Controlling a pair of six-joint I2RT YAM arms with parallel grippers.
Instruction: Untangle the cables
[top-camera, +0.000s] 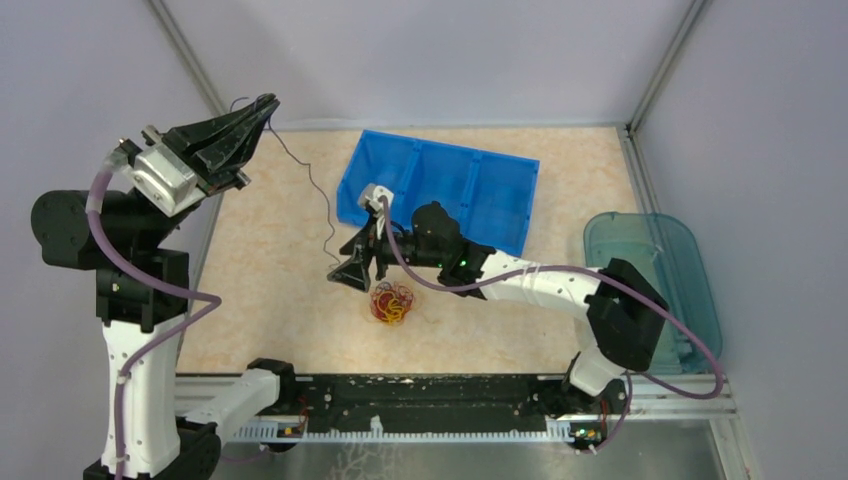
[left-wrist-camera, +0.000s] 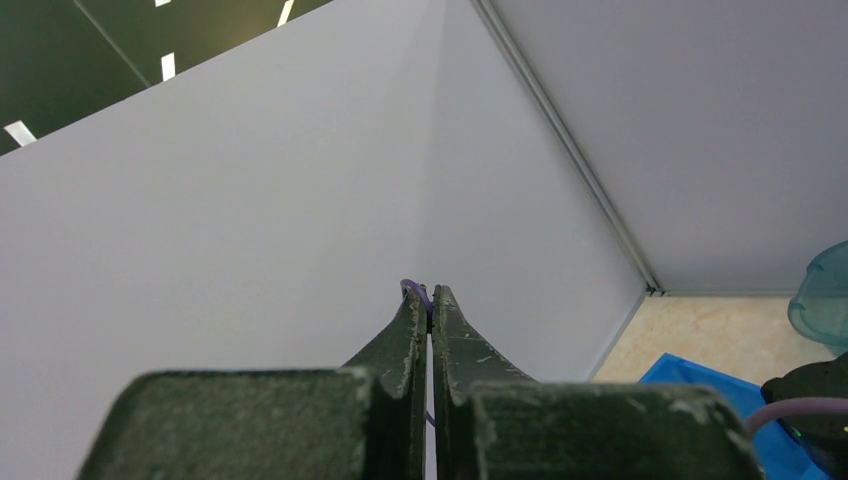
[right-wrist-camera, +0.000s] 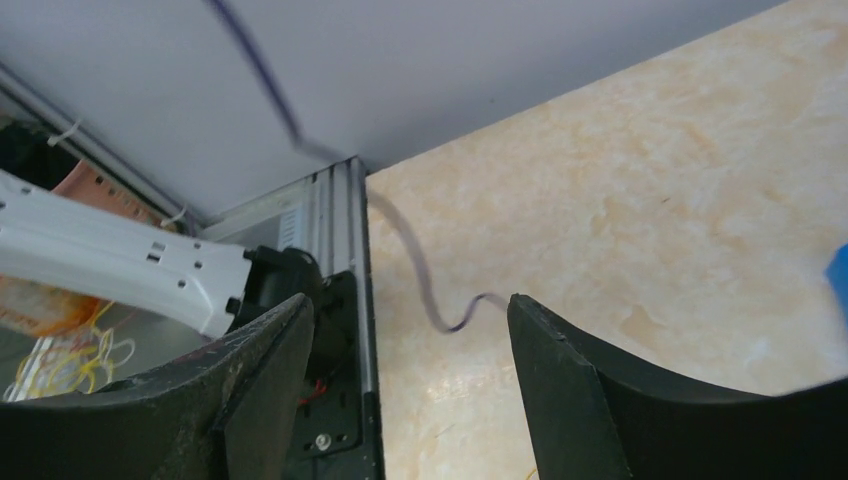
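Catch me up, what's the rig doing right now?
The left gripper, raised high at the back left, is shut on one dark purple strand, which trails down toward the right gripper. That gripper hovers open just left of the red and orange-yellow tangle lying on the table in front of the blue bin. The tangle is not yet separated.
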